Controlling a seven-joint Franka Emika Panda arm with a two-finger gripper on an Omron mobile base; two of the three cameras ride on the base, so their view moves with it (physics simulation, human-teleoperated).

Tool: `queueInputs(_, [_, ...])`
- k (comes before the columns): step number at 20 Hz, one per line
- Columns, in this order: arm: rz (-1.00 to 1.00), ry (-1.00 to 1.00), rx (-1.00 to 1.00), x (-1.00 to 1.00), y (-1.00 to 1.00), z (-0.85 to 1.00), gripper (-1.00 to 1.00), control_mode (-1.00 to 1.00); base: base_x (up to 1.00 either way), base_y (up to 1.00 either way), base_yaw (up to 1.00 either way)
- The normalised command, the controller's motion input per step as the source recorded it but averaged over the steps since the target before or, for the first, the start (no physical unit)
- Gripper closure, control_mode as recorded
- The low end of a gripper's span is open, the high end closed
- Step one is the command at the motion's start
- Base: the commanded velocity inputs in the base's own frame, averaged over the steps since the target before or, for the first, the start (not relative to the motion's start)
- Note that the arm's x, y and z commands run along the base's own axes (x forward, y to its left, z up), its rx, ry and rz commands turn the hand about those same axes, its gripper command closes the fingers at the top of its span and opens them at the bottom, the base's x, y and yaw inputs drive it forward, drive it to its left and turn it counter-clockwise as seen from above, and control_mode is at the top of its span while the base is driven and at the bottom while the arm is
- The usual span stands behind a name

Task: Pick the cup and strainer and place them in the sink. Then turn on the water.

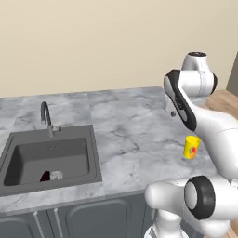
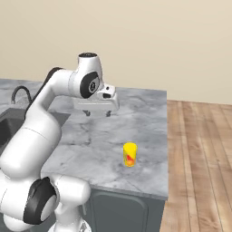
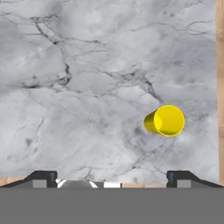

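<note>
1. Cup (image 2: 130,154) upright on the marble countertop (image 1: 130,125), near the front edge and toward the right end, close to where the counter gives way to wooden floor (image 2: 199,149). Open mouth up, red-orange mark facing the base cameras; standing free with nothing touching it, so likely reachable from above or from the side.
2. Gripper (image 2: 96,113) poised well above the counter, to the left of the cup and about level with it front to back. Jaws spread about as wide as they go, holding nothing. Pointed straight down, judging by the hand view, where the cup (image 3: 165,120) sits right of centre between the two dark fingertips (image 3: 41,177) at the bottom edge. Probably a pre-grasp hover: needs shifting over the cup before descending.
3. Sink (image 1: 93,153) sunk into the counter far to the left, well apart from the cup, so a long carry across the marble once gripped.
4. Something small, dark and pale at the basin floor, front centre; possibly the strainer (image 1: 52,175), too small to tell for sure.
5. Tap (image 1: 46,116) arched behind the basin, silver lever beside it, no stream visible; water step judged not yet done.
</note>
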Motion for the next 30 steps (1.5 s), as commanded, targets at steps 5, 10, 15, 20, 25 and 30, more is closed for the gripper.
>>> queueInputs(5, [0.00,0.02,0.00,-0.14,-0.33,-0.27,-1.00,-1.00,0.00,0.00,0.00])
queueInputs(10, [0.00,0.03,0.00,0.00,-0.25,-0.25,-1.00,-1.00,0.00,0.00,0.00])
queueInputs(15, [0.00,0.05,0.00,0.00,-0.25,-0.25,-1.00,-1.00,0.00,0.00,0.00])
queueInputs(20, [0.00,0.04,0.00,0.00,-0.25,-0.30,-1.00,-1.00,0.00,0.00,0.00])
queueInputs(25, [0.00,0.00,0.00,0.00,-0.16,-0.33,-1.00,-1.00,0.00,0.00,0.00])
queueInputs(30, [0.00,0.00,0.00,0.00,-0.01,-0.30,-1.00,-1.00,0.00,0.00,0.00])
